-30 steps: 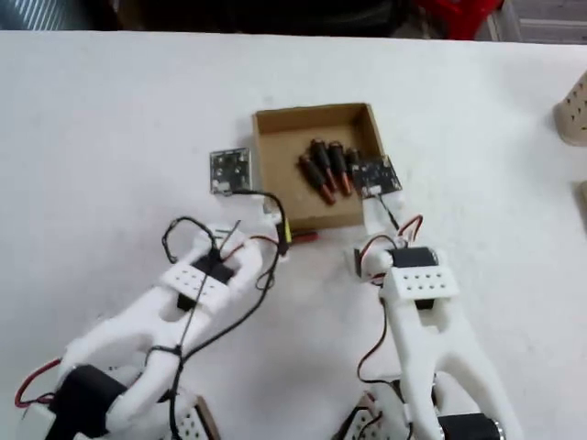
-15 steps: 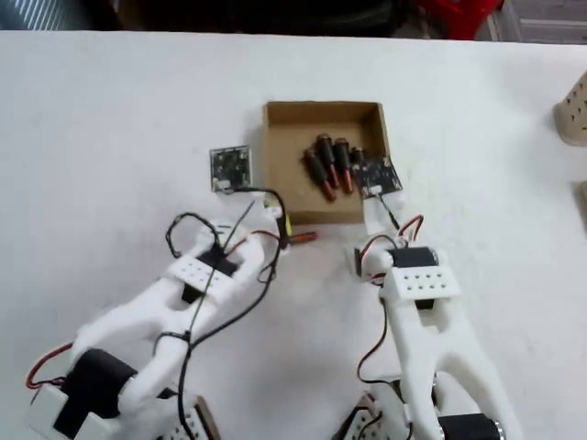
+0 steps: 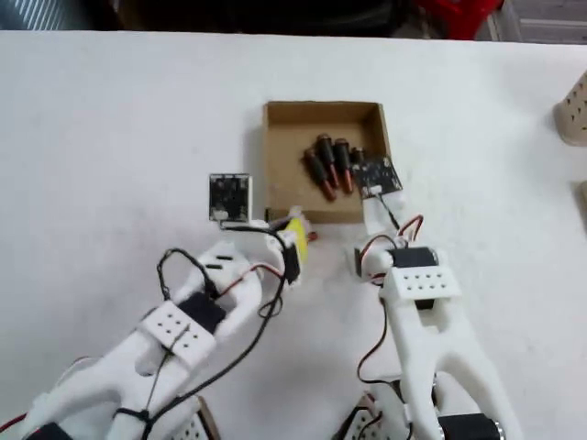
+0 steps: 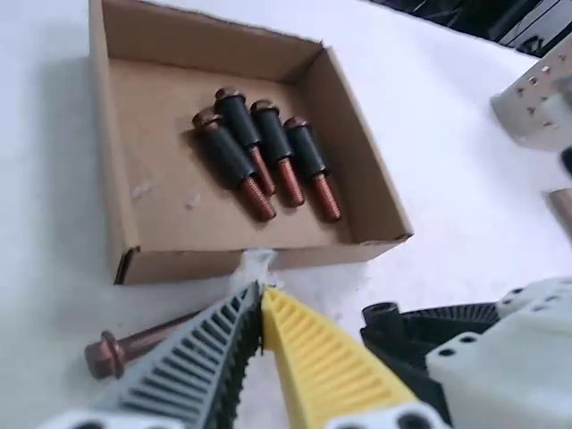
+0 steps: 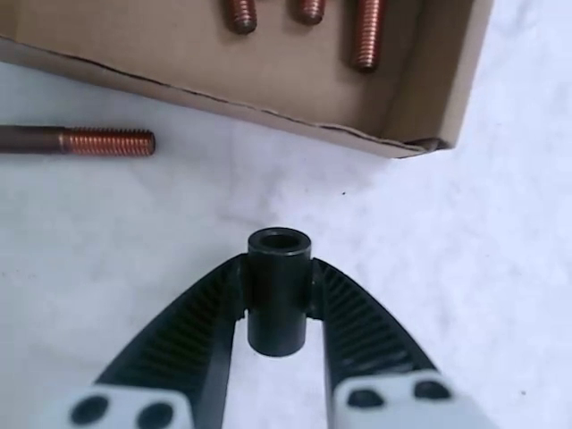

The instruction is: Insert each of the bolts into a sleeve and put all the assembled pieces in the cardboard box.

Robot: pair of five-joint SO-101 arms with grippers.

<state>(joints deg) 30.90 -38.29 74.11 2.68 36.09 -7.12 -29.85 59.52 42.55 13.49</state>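
Note:
The cardboard box (image 3: 321, 108) lies open at mid table with several bolts in black sleeves (image 3: 328, 167) inside. One bare copper bolt (image 3: 310, 236) lies on the table just outside its near wall. My left gripper (image 3: 295, 222) is shut right above that bolt. In the left wrist view its grey and yellow fingertips (image 4: 259, 299) meet near the box wall (image 4: 241, 259), and the bolt (image 4: 134, 344) runs under the grey finger. My right gripper (image 5: 278, 268) is shut on a black sleeve (image 5: 278, 295) by the box's near right corner (image 5: 420, 80), the bolt's threaded end (image 5: 80, 141) off to one side.
A perforated block (image 3: 573, 110) stands at the table's right edge, and it appears too in the left wrist view (image 4: 536, 107). White tabletop stretches open to the left of the box and beyond it. Both arms' cables hang near the box's front.
The box slid a little to the right a second ago. My left arm has since swung so that its gripper sits over the loose bolt. The right arm has kept still with the sleeve.

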